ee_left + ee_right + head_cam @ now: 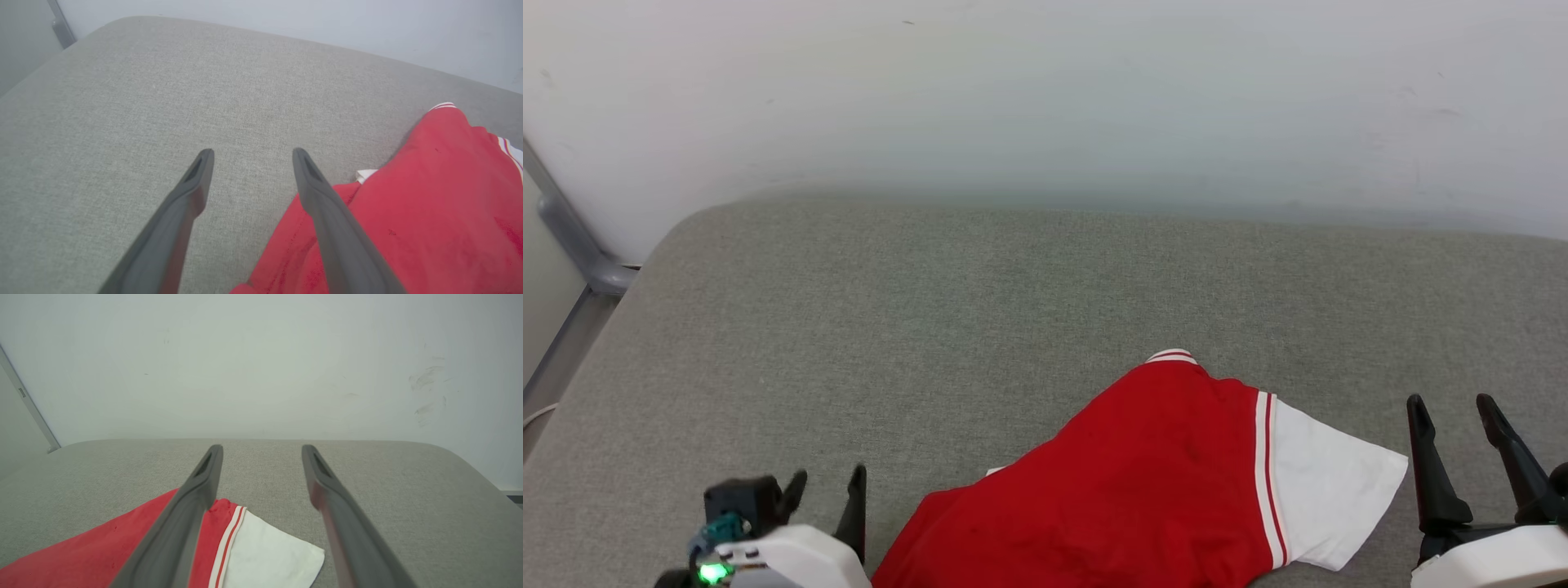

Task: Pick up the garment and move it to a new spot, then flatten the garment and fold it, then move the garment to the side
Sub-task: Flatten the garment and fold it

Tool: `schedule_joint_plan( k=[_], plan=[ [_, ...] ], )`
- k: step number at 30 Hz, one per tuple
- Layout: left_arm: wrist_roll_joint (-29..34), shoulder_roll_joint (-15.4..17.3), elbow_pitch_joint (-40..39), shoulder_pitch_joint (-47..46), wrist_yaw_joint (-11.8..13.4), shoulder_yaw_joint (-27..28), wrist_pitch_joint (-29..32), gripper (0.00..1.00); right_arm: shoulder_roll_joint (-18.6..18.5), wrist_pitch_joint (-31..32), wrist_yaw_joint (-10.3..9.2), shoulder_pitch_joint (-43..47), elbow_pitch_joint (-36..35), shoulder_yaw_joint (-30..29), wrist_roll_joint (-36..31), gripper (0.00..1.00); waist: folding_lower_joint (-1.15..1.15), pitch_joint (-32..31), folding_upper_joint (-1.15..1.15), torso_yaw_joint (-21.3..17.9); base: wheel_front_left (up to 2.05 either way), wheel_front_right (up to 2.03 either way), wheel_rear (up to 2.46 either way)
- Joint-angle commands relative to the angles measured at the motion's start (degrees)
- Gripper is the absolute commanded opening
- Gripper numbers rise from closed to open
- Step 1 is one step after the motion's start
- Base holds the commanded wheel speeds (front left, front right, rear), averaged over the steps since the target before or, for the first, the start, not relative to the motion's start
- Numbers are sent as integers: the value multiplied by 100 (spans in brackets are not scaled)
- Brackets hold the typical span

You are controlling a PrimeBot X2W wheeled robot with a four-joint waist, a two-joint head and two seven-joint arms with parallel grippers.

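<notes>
The garment (1152,482) is a red jersey shirt lying on the grey padded surface (980,310), its white sleeve (1327,490) spread to the right and a striped collar edge at its top. It also appears in the left wrist view as red cloth (429,196) and in the right wrist view with the white sleeve (269,555). My left gripper (829,482) is open just left of the shirt's lower edge, nothing between its fingers. My right gripper (1454,404) is open just right of the sleeve, apart from it.
A pale wall (1045,98) rises behind the surface. A grey metal rail (572,237) runs down past the rounded left corner. The surface's right corner (461,457) curves away in the right wrist view. Bare grey fabric stretches beyond the shirt.
</notes>
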Motion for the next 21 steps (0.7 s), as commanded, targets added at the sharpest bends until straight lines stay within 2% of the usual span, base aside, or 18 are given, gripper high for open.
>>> schedule_joint_plan(
  k=[1, 5, 8, 14, 21],
  plan=[
    [43, 66, -52, -182, -59, 65, -92, 100, 13, 22, -5, 73, -39, -11, 5, 100, 0, -2, 0, -11, 0, 0, 0],
    [59, 135, -43, -514, -235, 49, -8, 100, 13, 56, -5, 37, -70, -11, 15, 100, 0, 19, 0, -42, 0, 0, 0],
    [3, 134, -22, -878, -452, -56, 270, 100, 13, 88, -5, 8, -84, -9, 16, 100, 0, 82, 0, -78, 0, 0, 0],
    [-205, -90, 135, -1759, -993, -423, 1137, 100, 13, 136, -5, -168, -113, 72, 40, 100, 0, 428, 0, -269, 0, 0, 0],
    [-310, -339, 721, -2616, -1543, -941, 2121, 100, 13, 104, -5, -402, -38, 134, 108, 100, 0, 981, 0, -613, 0, 0, 0]
  ],
)
